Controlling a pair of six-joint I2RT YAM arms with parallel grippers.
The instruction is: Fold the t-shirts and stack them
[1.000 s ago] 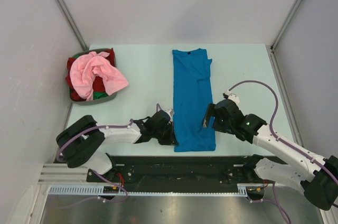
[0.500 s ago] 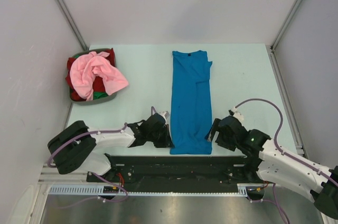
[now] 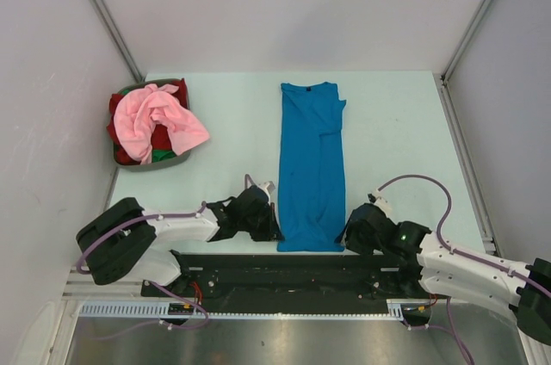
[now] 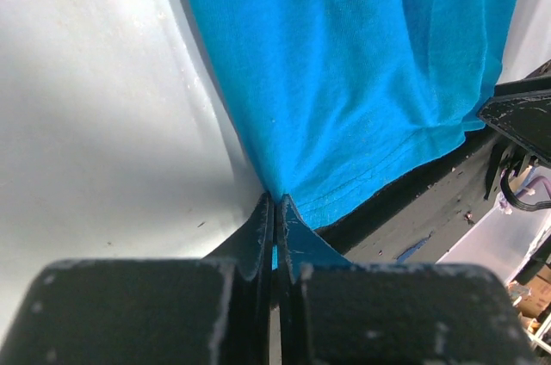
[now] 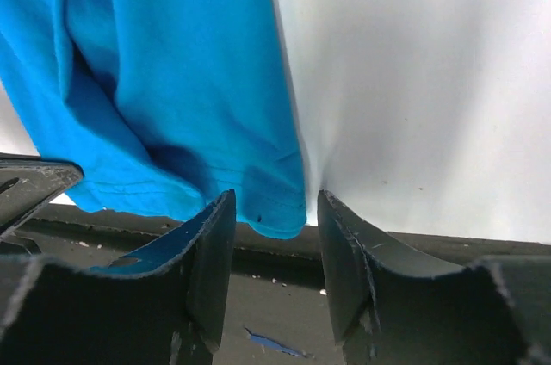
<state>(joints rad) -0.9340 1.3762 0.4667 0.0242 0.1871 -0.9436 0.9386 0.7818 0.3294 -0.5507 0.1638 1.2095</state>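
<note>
Two spots on the table [image 3: 232, 124] hold cloth: the blue t-shirt [image 3: 312, 167] lies down the middle as a long narrow strip, collar far, hem right at the near edge, and the basket [image 3: 159, 161] at far left carries the pink t-shirt [image 3: 155, 115] heaped over the red t-shirt [image 3: 120, 137] (a bit of green peeks out low). Main risk, as I judge it: the grip is lopsided, so any lift or fold-over now would drag one hem corner only and skew the strip. The open side could also close on too little cloth, or on the table edge, since that corner sits so near the rim. Left gripper [image 4: 275, 201]: fingers pressed together on the left hem corner, a sliver of blue pinched between them. Right gripper [image 5: 275, 201]: fingers spread, right hem corner lying between them, not pinched.
</note>
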